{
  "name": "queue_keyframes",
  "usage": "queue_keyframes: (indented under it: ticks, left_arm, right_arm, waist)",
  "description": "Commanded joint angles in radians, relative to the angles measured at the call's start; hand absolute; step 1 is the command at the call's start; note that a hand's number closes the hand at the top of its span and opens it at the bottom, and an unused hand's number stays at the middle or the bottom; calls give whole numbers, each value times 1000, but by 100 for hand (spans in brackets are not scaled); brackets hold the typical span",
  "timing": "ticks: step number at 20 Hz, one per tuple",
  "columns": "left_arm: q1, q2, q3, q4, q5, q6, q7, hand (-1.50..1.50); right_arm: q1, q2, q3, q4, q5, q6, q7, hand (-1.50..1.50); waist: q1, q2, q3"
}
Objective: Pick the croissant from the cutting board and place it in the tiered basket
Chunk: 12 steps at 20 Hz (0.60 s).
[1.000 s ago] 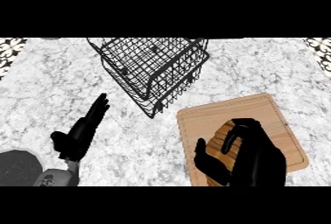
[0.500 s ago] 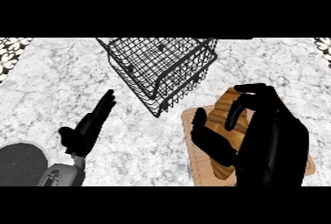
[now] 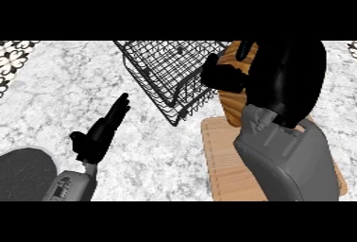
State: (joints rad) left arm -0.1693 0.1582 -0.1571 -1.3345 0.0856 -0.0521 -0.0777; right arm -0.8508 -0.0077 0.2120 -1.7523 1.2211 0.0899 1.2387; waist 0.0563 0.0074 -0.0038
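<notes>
Marble counter [image 3: 160, 160], grey-white, fills the head view. A patterned tile strip [image 3: 14, 52] shows at the far left corner.

Wooden cutting board [image 3: 223, 170] at lower right, partly covered by the grey right forearm [image 3: 286, 156]. The bare part of the board carries nothing.

Black wire tiered basket [image 3: 164, 71] stands at the far middle, its open top tilted toward the viewer.

Right hand [image 3: 286, 71] is over the board's far end, fingers and thumb curled round the croissant [image 3: 233, 108]. Brown crust shows above and below the thumb. The croissant looks to be off the board and up in the air; the hand hides most of it.

Key relation: the basket lies directly left of the held croissant, just beside it, the thumb close against the basket's right rim. The croissant's long axis runs near-to-far, roughly along that rim. The right hand is plainly the nearer one.

In the way: only the basket's own wire wall, so the carry likely has to clear the rim before lowering.

Left hand [image 3: 101, 132] rests at lower left, fingers straight and apart, holding nothing, well apart from the basket and clear of the path.
</notes>
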Motion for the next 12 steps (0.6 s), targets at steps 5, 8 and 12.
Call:
queue_keyframes:
  ticks: [5, 8, 12]
  left_arm:
    - [20, -15, -22, 10, -17, -7, -29, 0]
    - [4, -11, -11, 45, -20, -13, -44, 0]
    - [-33, -4, -7, 18, -22, -13, -9, 0]
  right_arm:
    - [-328, 7, -198, 429, -110, -50, 137, 150]
    - [-420, 7, -245, 577, -145, -84, 104, 150]
    - [-480, 7, -267, 768, -160, -222, 33, 150]
  waist:
    - [26, 9, 0]
    - [22, 11, 0]
    - [24, 11, 1]
